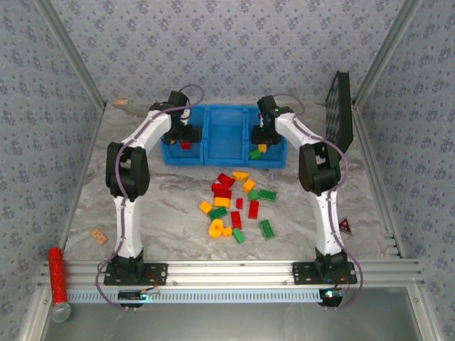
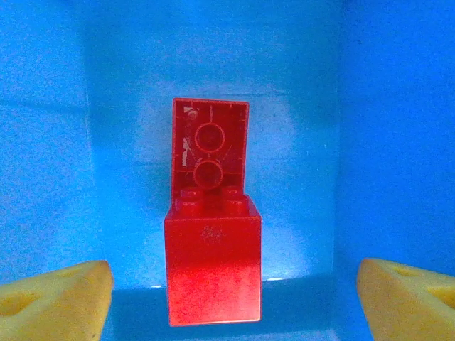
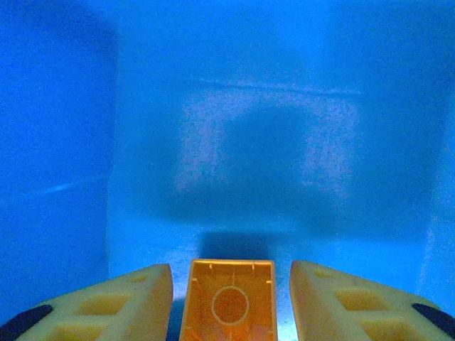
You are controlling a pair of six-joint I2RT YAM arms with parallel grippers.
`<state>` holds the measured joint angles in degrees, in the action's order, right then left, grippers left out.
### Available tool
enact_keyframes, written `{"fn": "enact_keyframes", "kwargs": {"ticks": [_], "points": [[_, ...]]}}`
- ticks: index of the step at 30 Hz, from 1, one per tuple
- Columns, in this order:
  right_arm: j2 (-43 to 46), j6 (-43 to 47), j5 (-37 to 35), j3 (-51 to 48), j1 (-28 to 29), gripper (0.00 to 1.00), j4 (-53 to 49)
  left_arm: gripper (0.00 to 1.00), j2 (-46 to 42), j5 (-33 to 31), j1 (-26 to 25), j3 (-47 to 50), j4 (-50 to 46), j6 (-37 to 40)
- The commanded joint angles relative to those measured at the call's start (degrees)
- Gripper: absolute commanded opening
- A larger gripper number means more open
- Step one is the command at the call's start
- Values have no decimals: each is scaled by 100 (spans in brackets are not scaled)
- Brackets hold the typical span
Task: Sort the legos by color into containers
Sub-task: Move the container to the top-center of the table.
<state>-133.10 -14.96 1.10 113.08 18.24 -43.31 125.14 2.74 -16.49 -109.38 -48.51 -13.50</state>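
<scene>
The containers [image 1: 226, 131] are three joined blue bins at the back of the table. My left gripper [image 1: 183, 135] [image 2: 231, 295] hangs open inside the left bin. Its yellow fingers [image 2: 57, 298] stand far apart on either side of a red lego [image 2: 212, 263], not touching it. A second red lego [image 2: 210, 145] lies behind it with its underside showing. My right gripper [image 1: 263, 138] [image 3: 231, 302] is down in the right bin, open. An orange lego [image 3: 227, 302] sits between its fingers [image 3: 128, 302], with a narrow gap on each side. A green lego [image 1: 254, 153] lies nearby. Several red, orange and green legos [image 1: 234, 202] are scattered mid-table.
A black perforated panel [image 1: 339, 114] leans at the back right. A tan block [image 1: 99, 236] lies near the left front and another [image 1: 121, 102] at the back left. A red-and-black triangle [image 1: 345, 227] sits by the right arm. A red cylinder [image 1: 57, 273] rests on the front rail.
</scene>
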Motion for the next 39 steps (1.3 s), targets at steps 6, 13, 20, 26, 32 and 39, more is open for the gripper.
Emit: {"fn": "enact_keyframes", "kwargs": {"ticks": [6, 13, 20, 26, 32, 39], "points": [[-36, 11, -218, 6, 21, 46, -301, 45, -344, 972, 19, 294, 582, -379], [95, -58, -196, -76, 28, 46, -373, 16, -434, 1104, 27, 758, 1270, -629], [201, -212, -201, -224, 87, 47, -404, 0, -118, 1714, 153, 1125, 1776, -1384], [217, -244, -190, -243, 82, 48, -475, 5, 49, 2024, 251, 1375, 2006, -1656], [218, -242, -181, -181, 74, 51, -496, 42, 20, 2036, 348, 1522, 1971, -1757], [223, -287, -225, -259, 76, 51, -469, 19, 234, 1640, 467, 1729, 1807, -2197]]}}
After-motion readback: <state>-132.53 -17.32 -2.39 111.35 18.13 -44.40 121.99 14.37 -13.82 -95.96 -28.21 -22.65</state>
